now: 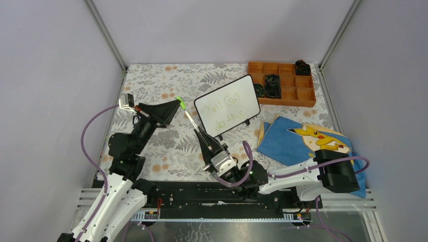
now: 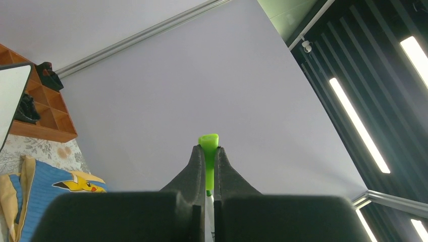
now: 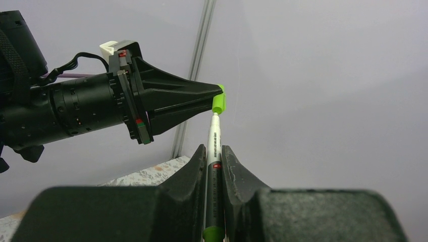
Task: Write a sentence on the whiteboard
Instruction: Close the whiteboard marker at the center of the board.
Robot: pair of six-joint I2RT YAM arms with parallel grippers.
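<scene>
The whiteboard (image 1: 228, 105) lies tilted in the middle of the table, with the green sentence (image 1: 226, 113) "You Can do this" in two lines. My right gripper (image 1: 198, 130) is shut on a white and grey marker (image 3: 214, 156), its tip pointing up and left. My left gripper (image 1: 178, 104) is shut on the marker's green cap (image 2: 209, 146), which sits right at the marker's tip (image 3: 215, 116). The cap (image 3: 219, 102) shows against the left fingers in the right wrist view. A corner of the whiteboard (image 2: 11, 91) shows in the left wrist view.
An orange wooden compartment tray (image 1: 287, 83) with black rings stands at the back right. A blue Pikachu cloth (image 1: 303, 140) lies at the right, near my right arm. The table has a floral cover (image 1: 161, 85). Grey walls enclose it.
</scene>
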